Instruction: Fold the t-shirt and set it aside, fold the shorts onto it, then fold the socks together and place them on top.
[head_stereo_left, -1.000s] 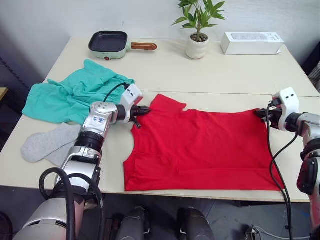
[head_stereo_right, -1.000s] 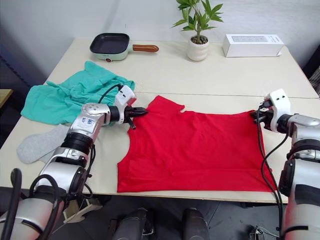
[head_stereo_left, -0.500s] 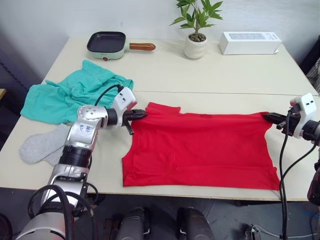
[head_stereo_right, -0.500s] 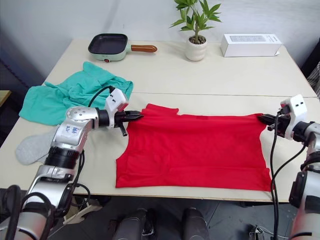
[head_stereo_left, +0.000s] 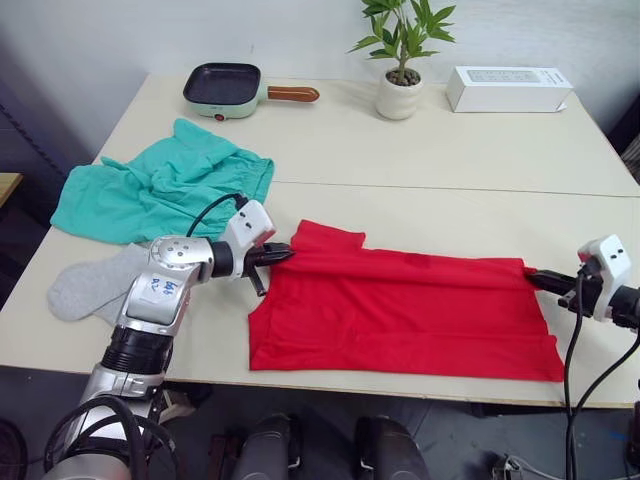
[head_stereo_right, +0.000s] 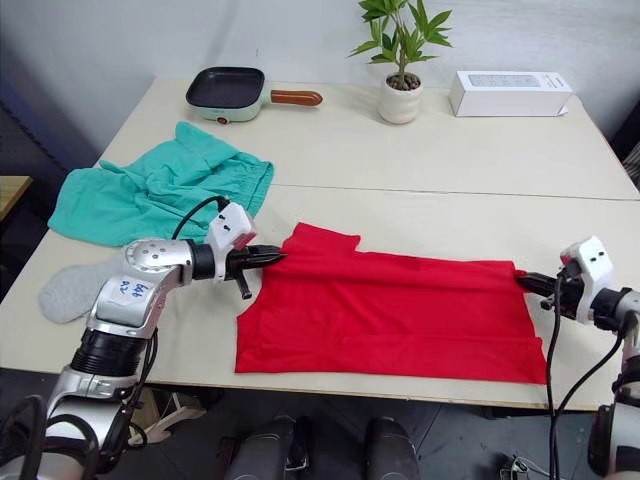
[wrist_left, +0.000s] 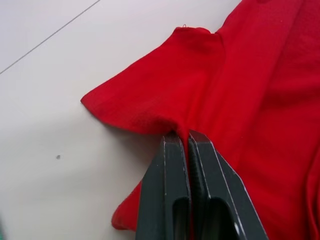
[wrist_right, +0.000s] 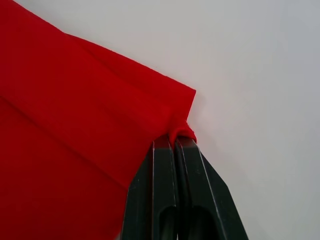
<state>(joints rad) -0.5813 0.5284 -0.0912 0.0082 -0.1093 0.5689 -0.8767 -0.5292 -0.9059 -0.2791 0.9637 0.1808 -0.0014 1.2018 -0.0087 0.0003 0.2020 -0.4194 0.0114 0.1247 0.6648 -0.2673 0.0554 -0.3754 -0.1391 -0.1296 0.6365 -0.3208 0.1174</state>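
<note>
Silver left arm (head_stereo_left: 160, 300) with blue markings, white wrist block, looping black cables; black tapered fingers (wrist_left: 175, 200) on both grippers.

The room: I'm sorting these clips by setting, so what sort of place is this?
Probably an indoor lab or office staged as a home: a plain table against a white wall holds a small frying pan, a potted plant and laundry such as the red t-shirt.
</note>
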